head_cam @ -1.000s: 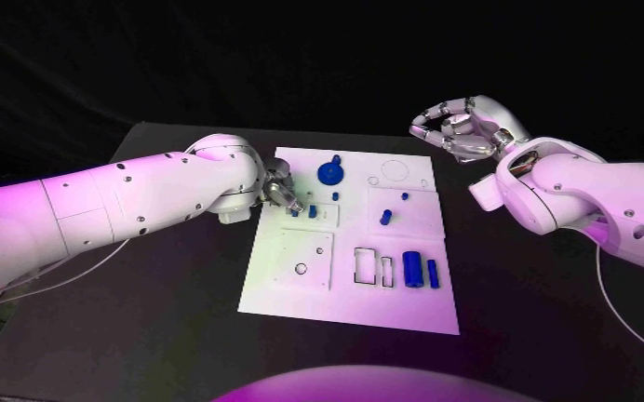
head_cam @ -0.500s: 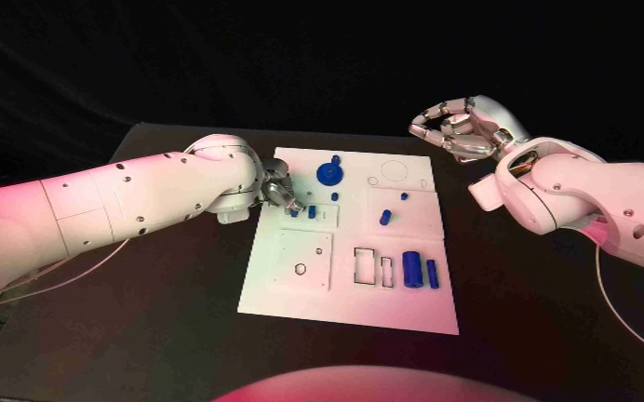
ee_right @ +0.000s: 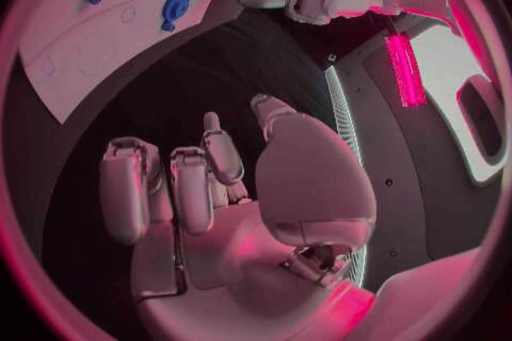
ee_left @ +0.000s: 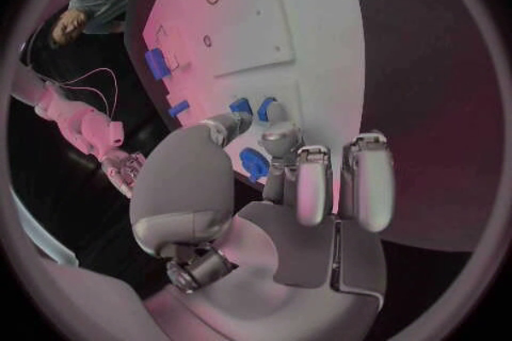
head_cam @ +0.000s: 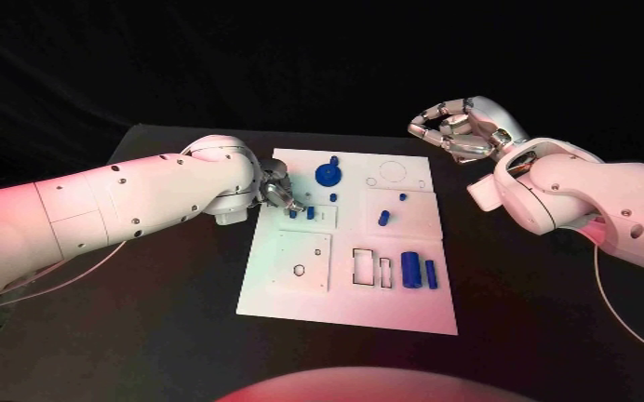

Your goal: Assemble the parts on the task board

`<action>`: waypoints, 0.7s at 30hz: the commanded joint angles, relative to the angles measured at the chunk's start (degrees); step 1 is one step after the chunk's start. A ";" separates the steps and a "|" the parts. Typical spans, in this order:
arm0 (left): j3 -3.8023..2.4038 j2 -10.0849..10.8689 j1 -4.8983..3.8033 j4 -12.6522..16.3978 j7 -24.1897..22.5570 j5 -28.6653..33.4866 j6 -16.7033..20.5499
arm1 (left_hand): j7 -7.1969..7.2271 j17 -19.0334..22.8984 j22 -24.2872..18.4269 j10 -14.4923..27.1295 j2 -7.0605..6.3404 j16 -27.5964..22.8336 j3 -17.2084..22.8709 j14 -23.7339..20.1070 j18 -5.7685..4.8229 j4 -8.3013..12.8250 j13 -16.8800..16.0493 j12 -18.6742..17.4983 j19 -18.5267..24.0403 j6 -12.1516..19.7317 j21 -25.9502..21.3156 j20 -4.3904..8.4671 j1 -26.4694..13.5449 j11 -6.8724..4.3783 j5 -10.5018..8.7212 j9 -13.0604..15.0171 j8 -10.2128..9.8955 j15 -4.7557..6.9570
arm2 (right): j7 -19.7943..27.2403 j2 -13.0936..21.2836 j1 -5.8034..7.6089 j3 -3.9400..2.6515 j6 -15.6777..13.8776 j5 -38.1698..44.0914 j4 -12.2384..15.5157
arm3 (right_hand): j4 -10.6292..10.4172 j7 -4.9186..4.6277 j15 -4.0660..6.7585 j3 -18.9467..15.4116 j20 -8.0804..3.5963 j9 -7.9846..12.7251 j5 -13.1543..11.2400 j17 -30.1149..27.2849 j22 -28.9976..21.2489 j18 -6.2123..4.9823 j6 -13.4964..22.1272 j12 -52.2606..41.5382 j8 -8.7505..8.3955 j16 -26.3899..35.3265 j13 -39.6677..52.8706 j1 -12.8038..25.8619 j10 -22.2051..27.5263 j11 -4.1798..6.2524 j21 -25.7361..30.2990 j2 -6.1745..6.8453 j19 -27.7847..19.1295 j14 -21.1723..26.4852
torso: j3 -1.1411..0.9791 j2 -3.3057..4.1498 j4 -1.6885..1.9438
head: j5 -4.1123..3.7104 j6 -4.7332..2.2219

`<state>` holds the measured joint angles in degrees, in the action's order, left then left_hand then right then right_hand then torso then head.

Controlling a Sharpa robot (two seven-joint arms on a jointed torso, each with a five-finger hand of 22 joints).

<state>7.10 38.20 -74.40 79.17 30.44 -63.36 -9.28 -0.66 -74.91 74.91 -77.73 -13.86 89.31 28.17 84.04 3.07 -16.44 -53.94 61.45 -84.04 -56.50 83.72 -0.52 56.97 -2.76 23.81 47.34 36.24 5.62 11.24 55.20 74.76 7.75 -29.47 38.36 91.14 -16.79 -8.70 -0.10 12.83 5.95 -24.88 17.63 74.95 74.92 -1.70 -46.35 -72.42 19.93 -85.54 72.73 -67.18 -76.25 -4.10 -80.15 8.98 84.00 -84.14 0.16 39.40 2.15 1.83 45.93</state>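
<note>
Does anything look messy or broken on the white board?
Nothing stands out. The task board lies flat on the table, and the blue parts look whole. The left hand is at the board's edge beside some parts; the right hand is raised off to the side.

Our head camera looks down on the task board (head_cam: 352,239); both wrist cameras sit close behind their hands, sharing that board.
</note>
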 commanded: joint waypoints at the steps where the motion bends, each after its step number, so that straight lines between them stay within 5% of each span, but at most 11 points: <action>1: -0.28 0.11 -0.02 0.34 -0.60 0.40 1.29 | -0.58 -14.27 3.85 0.39 -0.07 0.28 -1.09 5.74 -0.57 -0.26 0.21 -0.06 -1.20 0.03 0.14 0.25 -1.06 0.02 -0.20 -0.09 -0.30 0.35 | 0.61 -0.03 -0.03 0.00 0.14 0.18 0.00 | 0.08 -0.02 0.38 -0.51 -0.22 0.11 -0.30 5.06 8.72 -0.86 0.54 0.35 0.35 0.32 -0.06 0.69 0.43 0.13 0.32 0.06 0.38 -3.51 | 0.02 -0.01 0.06 | -0.19 -0.09; 7: -1.64 0.94 -0.10 0.95 -0.77 0.49 4.31 | -0.74 -13.43 3.19 1.28 0.74 -0.14 -4.17 5.50 -0.42 -0.39 1.75 -1.36 -0.92 0.52 -0.28 0.24 -3.19 0.18 -2.51 -0.20 -0.81 0.22 | 0.62 0.00 -0.03 0.00 0.03 0.16 -0.10 | 0.07 -0.02 0.37 -0.98 -0.21 0.19 -0.08 5.05 8.74 -0.85 0.61 0.35 0.50 0.34 -0.11 1.37 0.45 0.12 0.33 -0.38 0.40 -3.51 | -0.06 -0.08 0.10 | -0.32 -0.19; 15: -3.03 1.64 -0.66 1.90 -1.02 -0.70 8.57 | -1.68 -11.78 1.06 4.89 1.33 -1.01 -5.75 5.02 0.04 -0.29 7.33 -6.16 0.08 3.01 -1.63 0.08 -2.71 1.01 -2.43 -0.34 -1.94 -0.43 | 0.57 0.05 -0.03 0.00 -0.09 0.12 -0.17 | 0.07 -0.03 0.37 -1.07 -0.21 0.20 0.01 5.00 8.67 -0.88 0.62 0.40 0.52 0.37 -0.16 1.49 0.49 0.13 0.45 -0.45 0.34 -3.50 | -0.05 0.02 0.06 | -0.66 -0.67; 18: -3.20 1.25 -0.77 2.09 -2.35 -0.18 9.92 | -2.44 -11.27 0.06 8.24 1.36 -1.31 -6.47 4.87 0.24 -0.28 12.50 -10.61 0.57 4.84 -2.32 -0.30 -1.23 1.67 -2.33 -0.52 -2.72 -0.96 | 0.52 0.08 -0.04 0.00 -0.07 0.11 -0.14 | 0.07 -0.03 0.37 -1.07 -0.21 0.20 0.01 5.00 8.67 -0.88 0.62 0.40 0.52 0.37 -0.16 1.49 0.49 0.13 0.45 -0.45 0.34 -3.50 | -0.08 0.06 0.04 | -0.85 -0.91; 21: -3.08 0.57 -0.78 2.17 -6.32 0.93 11.84 | -4.78 -5.30 -7.20 14.97 1.21 -4.84 -4.77 2.65 1.67 1.27 16.45 -15.87 4.28 10.14 -7.05 -1.35 5.56 3.76 -1.88 -1.73 -5.40 -2.52 | 0.51 0.08 -0.04 0.00 -0.05 0.11 -0.13 | 0.12 -0.02 0.37 -1.12 -0.21 0.22 0.15 4.94 8.64 -0.90 0.64 0.42 0.55 0.41 -0.19 1.52 0.52 0.13 0.52 -0.58 0.30 -3.48 | -0.01 0.10 0.10 | -1.12 -1.06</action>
<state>3.99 39.08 -75.14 81.06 28.79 -63.39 -1.26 -5.22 -74.94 68.27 -63.23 -12.65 84.66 23.25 83.97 4.45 -15.38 -37.80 45.97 -80.02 -46.83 77.03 -1.82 61.92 0.82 21.74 45.67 31.05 3.17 11.30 55.28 74.76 7.75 -29.62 38.32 90.96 -16.68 -8.70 -0.10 12.17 5.95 -24.75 17.63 74.94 74.91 -1.70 -45.94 -72.19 20.16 -85.32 72.61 -66.28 -76.05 -3.89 -79.87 8.53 84.00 -84.14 0.09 39.44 2.22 0.89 45.01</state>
